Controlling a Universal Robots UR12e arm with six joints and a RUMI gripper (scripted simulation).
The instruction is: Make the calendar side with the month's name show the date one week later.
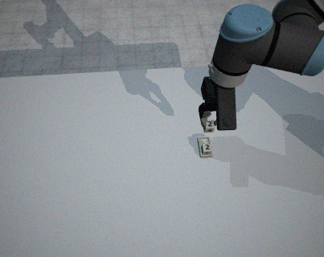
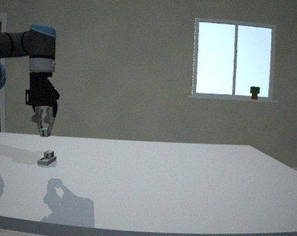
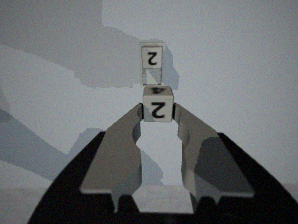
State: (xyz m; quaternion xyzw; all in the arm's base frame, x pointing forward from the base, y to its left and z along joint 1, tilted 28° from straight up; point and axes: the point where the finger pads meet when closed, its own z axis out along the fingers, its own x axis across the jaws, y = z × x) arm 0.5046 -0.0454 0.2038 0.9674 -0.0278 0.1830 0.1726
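With its fingers nearly closed on one cube (image 1: 209, 127) (image 2: 44, 133) (image 3: 158, 107), the gripper (image 1: 207, 121) (image 2: 45, 131) (image 3: 157, 104) holds it above the tray (image 1: 200, 151) (image 2: 41, 162) (image 3: 145, 79), presumably to allow turning. The other cube (image 1: 207, 148) (image 2: 49, 153) (image 3: 152, 58) sits in the tray, beside the vacant place.

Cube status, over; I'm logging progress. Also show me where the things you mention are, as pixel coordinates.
End effector (image 1: 209, 125) (image 2: 45, 133) (image 3: 157, 104) shut on one cube (image 1: 209, 127) (image 2: 44, 132) (image 3: 158, 109), raised. Other cube (image 1: 207, 148) (image 2: 49, 154) (image 3: 152, 58) in tray (image 1: 199, 149) (image 2: 46, 161) (image 3: 144, 80). No obstruction seen.
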